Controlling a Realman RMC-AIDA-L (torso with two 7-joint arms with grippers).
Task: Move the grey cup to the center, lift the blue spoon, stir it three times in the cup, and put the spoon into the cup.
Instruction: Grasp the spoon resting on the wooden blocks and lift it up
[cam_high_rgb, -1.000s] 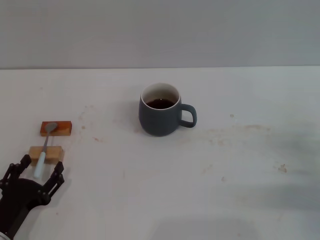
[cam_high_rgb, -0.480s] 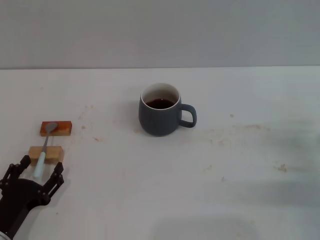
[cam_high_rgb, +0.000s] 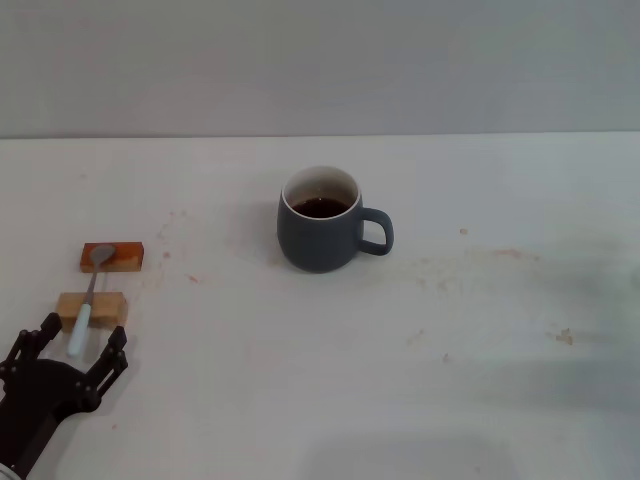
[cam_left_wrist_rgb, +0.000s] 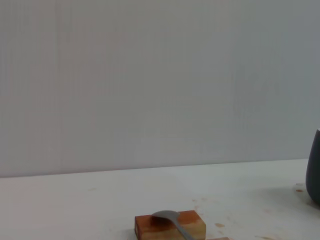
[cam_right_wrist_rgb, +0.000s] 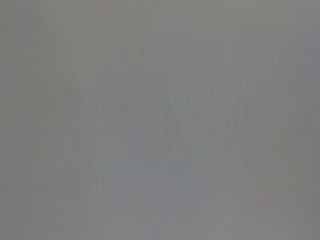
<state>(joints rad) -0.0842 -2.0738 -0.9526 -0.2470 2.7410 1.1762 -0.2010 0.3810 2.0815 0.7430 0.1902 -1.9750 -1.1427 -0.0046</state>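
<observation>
The grey cup (cam_high_rgb: 320, 230) stands upright mid-table with its handle to the right and dark liquid inside; its edge shows in the left wrist view (cam_left_wrist_rgb: 315, 167). The blue spoon (cam_high_rgb: 88, 300) lies across two wooden blocks at the left, bowl on the far one; its bowl also shows in the left wrist view (cam_left_wrist_rgb: 170, 218). My left gripper (cam_high_rgb: 68, 350) is open at the near left, its fingers on either side of the spoon's handle end. The right gripper is out of view.
An orange block (cam_high_rgb: 112, 257) and a tan block (cam_high_rgb: 92, 308) hold the spoon up off the white table (cam_high_rgb: 400, 380). The orange block also shows in the left wrist view (cam_left_wrist_rgb: 170, 226). A grey wall stands behind the table.
My left gripper has moved very slightly down. The cup, spoon and blocks have not moved.
</observation>
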